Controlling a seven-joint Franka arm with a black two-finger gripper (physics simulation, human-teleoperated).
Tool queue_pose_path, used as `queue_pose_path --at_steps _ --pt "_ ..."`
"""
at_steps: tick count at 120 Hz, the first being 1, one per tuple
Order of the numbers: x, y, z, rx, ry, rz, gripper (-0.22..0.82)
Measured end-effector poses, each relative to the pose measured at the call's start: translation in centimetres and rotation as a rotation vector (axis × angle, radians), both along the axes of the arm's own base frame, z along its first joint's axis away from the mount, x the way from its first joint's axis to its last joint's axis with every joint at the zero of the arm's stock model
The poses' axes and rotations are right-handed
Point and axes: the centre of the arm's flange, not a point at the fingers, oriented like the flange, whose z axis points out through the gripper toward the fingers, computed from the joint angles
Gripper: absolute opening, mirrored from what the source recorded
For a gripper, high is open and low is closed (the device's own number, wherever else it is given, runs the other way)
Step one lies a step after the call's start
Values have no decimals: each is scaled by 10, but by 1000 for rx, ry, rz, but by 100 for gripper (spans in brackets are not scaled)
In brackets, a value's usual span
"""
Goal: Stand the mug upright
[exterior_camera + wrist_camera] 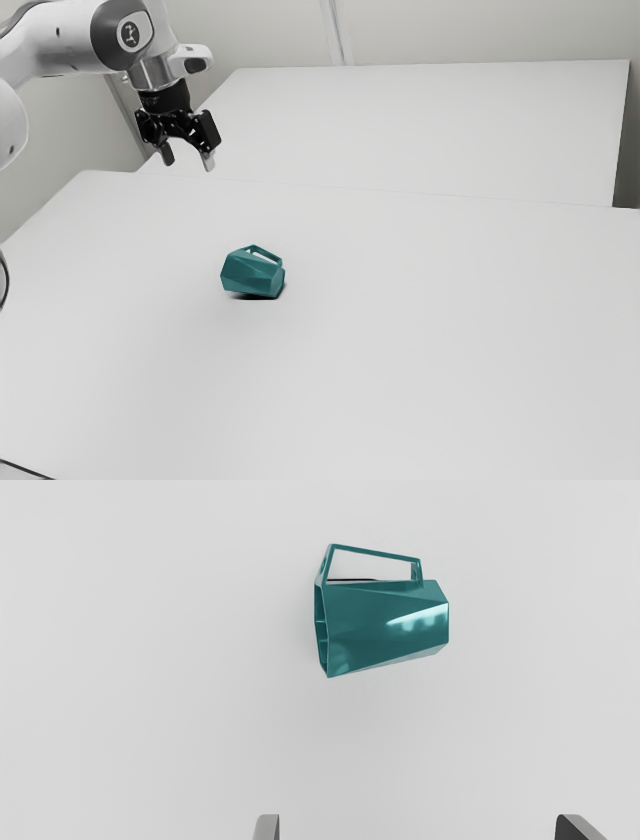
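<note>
Hanging in the upper left of the exterior view: gripper (188, 162), one, black, two-fingered; released, its fingers (265, 828) standing wide apart with nothing held between them. Carried by one white arm (60, 42), entering at the upper left corner.

Item, below the gripper and well apart from it, left of centre in the exterior view: mug (252, 274), one, teal, faceted; lying on its side upon the white table (430, 340). Mouth (321, 630) turned toward the exterior view's left, narrower base toward its right. Handle (376, 553) along the flank, toward the upper edge of the exterior frame, its loop unobstructed.

Item, behind, upper right: white panel (430, 125), apart from the mug.

Status of the task: upright stance not attained; neither grip nor lift in evidence. Outstanding, by judgement: the approach, a secure hold on body or handle, a quarter turn or so bringing the mouth uppermost, setting down on the base, and release. Hazard noted: the tapered body may roll if nudged off-centre.
</note>
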Motion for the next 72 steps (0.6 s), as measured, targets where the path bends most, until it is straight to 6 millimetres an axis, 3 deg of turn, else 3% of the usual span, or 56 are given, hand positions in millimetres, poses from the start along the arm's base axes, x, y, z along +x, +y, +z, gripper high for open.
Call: queue_pose_path --at_steps 48,59,72 --pt "-1 7 2 2 -5 10 60" --pt "-3 26 2 -34 -9 37 60" --pt "-8 82 -9 -170 -15 117 60"
